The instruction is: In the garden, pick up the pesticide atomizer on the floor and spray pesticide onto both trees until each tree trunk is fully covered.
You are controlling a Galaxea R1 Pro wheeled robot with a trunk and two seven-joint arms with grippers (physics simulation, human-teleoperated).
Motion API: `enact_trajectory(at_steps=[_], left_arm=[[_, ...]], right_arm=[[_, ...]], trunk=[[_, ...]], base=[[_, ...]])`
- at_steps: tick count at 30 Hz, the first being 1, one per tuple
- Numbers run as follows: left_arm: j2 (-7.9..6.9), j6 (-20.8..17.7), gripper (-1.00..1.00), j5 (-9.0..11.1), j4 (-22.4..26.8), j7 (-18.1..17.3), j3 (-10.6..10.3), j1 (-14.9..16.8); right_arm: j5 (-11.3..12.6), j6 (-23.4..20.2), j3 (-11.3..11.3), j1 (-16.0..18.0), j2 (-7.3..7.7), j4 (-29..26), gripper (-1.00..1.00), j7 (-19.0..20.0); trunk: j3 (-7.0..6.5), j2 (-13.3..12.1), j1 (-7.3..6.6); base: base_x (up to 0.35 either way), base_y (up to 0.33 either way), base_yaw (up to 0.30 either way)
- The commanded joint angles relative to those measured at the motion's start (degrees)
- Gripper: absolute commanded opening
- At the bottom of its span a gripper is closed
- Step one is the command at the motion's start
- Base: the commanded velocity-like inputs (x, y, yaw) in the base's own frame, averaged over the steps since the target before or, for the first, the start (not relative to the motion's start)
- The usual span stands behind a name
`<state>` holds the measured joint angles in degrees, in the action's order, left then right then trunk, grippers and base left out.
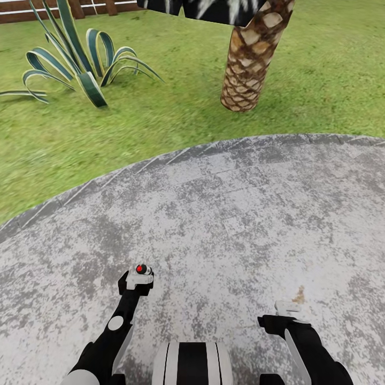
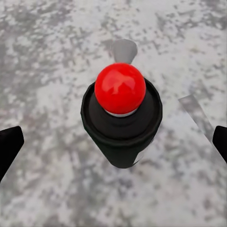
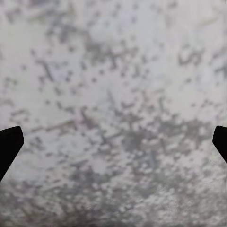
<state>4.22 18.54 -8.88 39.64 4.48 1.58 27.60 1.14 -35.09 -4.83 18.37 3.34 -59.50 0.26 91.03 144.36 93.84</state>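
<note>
Robot on a round, mottled grey stone patio (image 1: pixel 224 214) in the garden. Left gripper (image 1: pixel 138 278) hangs directly above the slim dark pesticide atomizer w/ red ball top (image 2: pixel 120 113), which stands upright on the paving, near-left. Its black fingers (image 2: pixel 8 146) are spread wide, either side of the bottle, not touching. Right gripper (image 1: pixel 286 310), near-right, over bare stone, fingers (image 3: pixel 8 144) also wide, holding nothing. Far: scaly brown palm trunk (image 1: pixel 251 59) on the lawn (image 1: pixel 133 123); striped green agave-type plant (image 1: pixel 75 59) far-left by a wooden fence (image 1: pixel 21 10).
</note>
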Motion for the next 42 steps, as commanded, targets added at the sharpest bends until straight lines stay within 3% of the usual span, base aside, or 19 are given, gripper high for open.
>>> enact_trajectory(at_steps=[1, 17, 42], left_arm=[[0.00, 0.00, 1.00, 0.00, 0.00, 0.00, 0.00, 0.00], [0.00, 0.00, 1.00, 0.00, 0.00, 0.00, 0.00, 0.00], [0.00, 0.00, 1.00, 0.02, 0.00, 0.00, -0.09, 0.00]], right_arm=[[0.00, 0.00, 0.00, 0.00, 0.00, 0.02, 1.00, 0.00], [0.00, -0.01, 0.00, 0.00, 0.00, 0.00, 1.00, 0.00], [0.00, 0.00, 0.00, 0.00, 0.00, 0.00, 1.00, 0.00]], trunk=[[0.00, 0.00, 0.00], [0.00, 0.00, 0.00], [0.00, 0.00, 0.00]], base=[[0.003, -0.001, 0.000], [0.068, 0.000, 0.000], [-0.026, 0.000, 0.000]])
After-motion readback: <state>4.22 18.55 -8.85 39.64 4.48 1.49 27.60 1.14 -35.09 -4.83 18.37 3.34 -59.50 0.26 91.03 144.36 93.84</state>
